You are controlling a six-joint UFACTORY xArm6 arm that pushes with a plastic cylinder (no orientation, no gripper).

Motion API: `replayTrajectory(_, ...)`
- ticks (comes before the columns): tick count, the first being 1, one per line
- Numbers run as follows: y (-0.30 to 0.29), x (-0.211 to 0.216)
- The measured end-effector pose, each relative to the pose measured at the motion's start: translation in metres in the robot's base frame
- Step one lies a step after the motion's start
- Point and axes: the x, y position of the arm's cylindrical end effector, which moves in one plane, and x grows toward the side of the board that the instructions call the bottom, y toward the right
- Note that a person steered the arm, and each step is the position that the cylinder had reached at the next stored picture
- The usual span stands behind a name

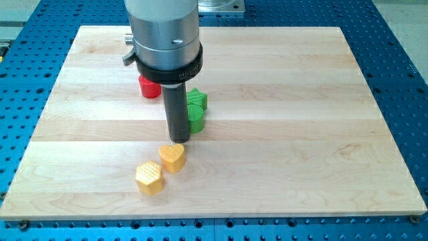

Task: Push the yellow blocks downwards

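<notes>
Two yellow blocks lie near the view's bottom, left of centre: a yellow heart-shaped block and a yellow hexagonal block just below and left of it. They sit close together, nearly touching. My tip stands just above the heart-shaped block, a small gap away from its upper edge.
Two green blocks lie stacked in line right behind the rod, on its right side. A red block sits at the rod's upper left, partly hidden by the arm's grey body. The wooden board lies on a blue perforated table.
</notes>
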Motion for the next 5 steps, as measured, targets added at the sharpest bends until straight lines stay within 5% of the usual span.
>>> replayTrajectory(2, 0.0, 0.045)
replayTrajectory(3, -0.049, 0.072)
replayTrajectory(5, -0.057, 0.074)
